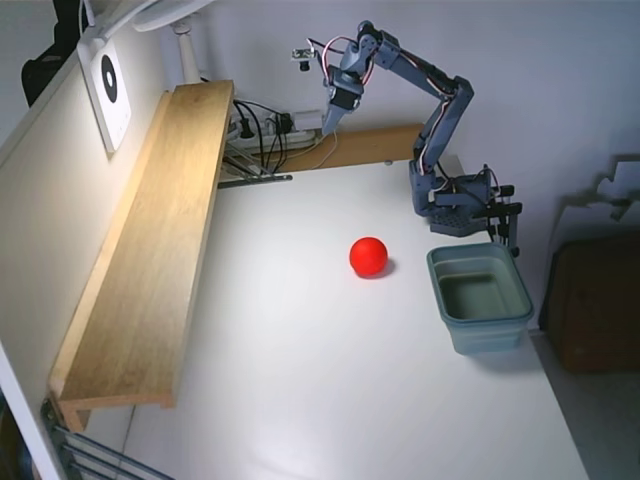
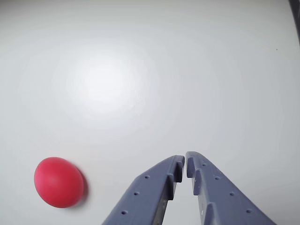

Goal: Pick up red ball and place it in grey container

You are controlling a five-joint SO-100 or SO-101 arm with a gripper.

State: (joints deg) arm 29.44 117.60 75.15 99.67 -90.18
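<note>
Red ball sits alone on the white table, near the middle in the fixed view and just left of the grey tub, not touching it. The tub stands upright by the table's right edge, beside the arm's base. Raised well above the surface toward the far side, the gripper holds nothing, its fingertips nearly together; the wrist view shows the ball at lower left, apart from them. A wooden shelf lines the left wall.
</note>
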